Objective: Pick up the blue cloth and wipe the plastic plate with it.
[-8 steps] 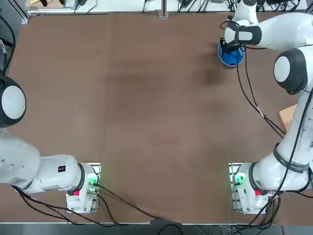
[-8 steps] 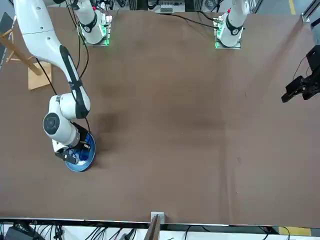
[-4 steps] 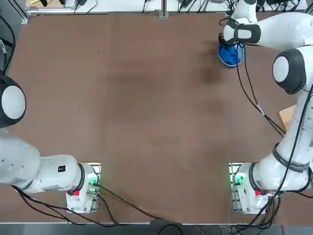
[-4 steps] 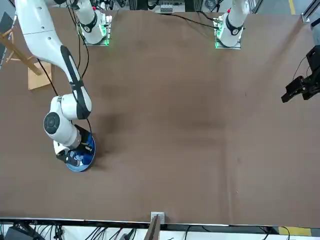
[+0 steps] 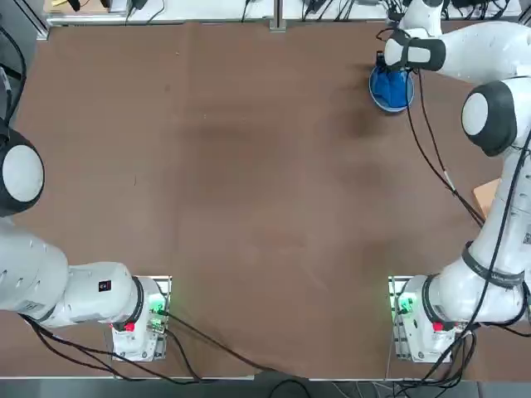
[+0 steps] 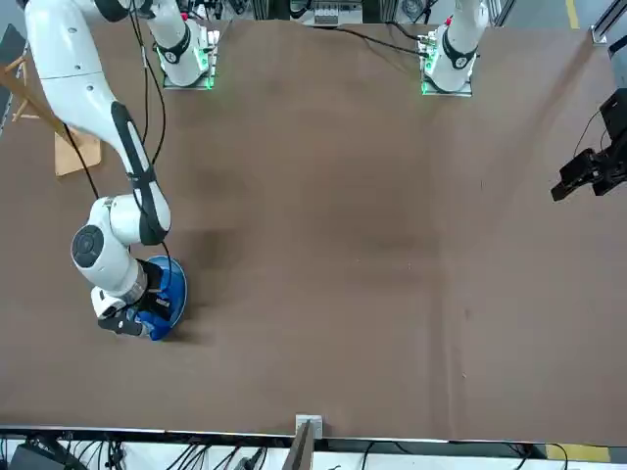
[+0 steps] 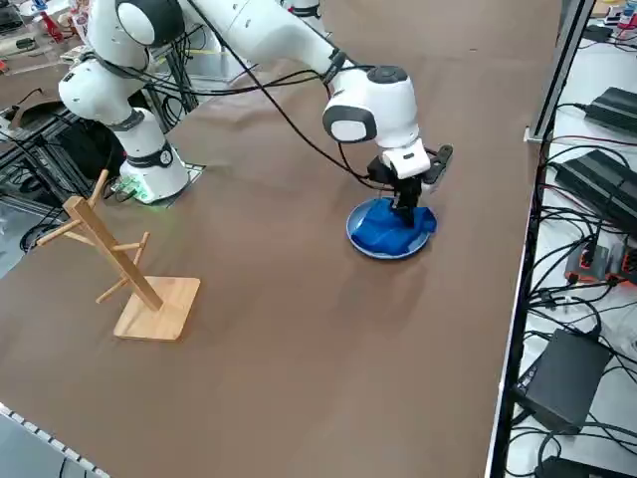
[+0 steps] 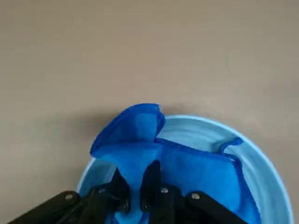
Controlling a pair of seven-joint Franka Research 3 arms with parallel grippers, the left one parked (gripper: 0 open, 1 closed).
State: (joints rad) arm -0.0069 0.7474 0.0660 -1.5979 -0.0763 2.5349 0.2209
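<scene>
Currently: blue cloth, bunched on the plastic plate at the table's far right corner, apparently overhanging one rim. Right gripper directly above, fingers pinched on a fold; bare plate lies beyond the cloth.

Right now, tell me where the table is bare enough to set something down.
Bare: the wide middle of the table. Crowded: the far corner where the right gripper presses the blue cloth on the plastic plate, and the wooden rack.
</scene>
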